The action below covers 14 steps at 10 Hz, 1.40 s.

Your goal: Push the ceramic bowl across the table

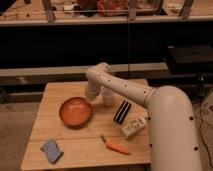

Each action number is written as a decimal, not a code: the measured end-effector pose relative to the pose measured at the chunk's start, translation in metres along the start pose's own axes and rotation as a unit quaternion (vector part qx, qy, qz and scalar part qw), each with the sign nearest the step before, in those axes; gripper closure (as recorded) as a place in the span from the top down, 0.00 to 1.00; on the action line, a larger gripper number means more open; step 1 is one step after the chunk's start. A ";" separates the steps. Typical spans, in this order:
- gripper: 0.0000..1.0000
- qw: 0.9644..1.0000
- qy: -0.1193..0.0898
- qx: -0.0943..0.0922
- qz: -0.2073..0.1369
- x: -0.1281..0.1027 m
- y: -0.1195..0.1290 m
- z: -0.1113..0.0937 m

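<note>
The ceramic bowl (75, 111) is wide, shallow and glossy orange-brown. It sits left of centre on the light wooden plank table (60, 91). My white arm reaches in from the right and bends down over the table's middle. My gripper (92, 98) hangs at the bowl's upper right rim, close to it or touching it. A small white cup (108, 97) stands just right of the gripper.
A black-and-white striped object (121, 111) and a pale box-like item (134, 128) lie right of the bowl. A carrot (116, 146) lies near the front edge. A blue-grey cloth (52, 150) lies at the front left. Dark shelving stands behind the table.
</note>
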 end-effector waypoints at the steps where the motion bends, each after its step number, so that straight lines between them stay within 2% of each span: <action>1: 0.01 1.000 -0.003 0.014 -0.009 0.009 -0.003 0.000; 3: 0.01 0.999 -0.002 0.027 -0.042 0.008 -0.006 0.002; 4: 0.01 0.998 0.008 0.027 -0.062 0.008 -0.008 0.003; 6: 0.01 0.995 0.023 0.018 -0.091 0.004 -0.013 0.007; 9: 0.01 0.988 0.033 -0.005 -0.150 -0.005 -0.017 0.014; 11: 0.01 0.986 0.033 -0.012 -0.161 -0.007 -0.016 0.020; 13: 0.01 0.987 0.040 -0.021 -0.153 -0.003 -0.010 0.022; 14: 0.01 0.988 0.046 -0.017 -0.147 0.000 -0.010 0.020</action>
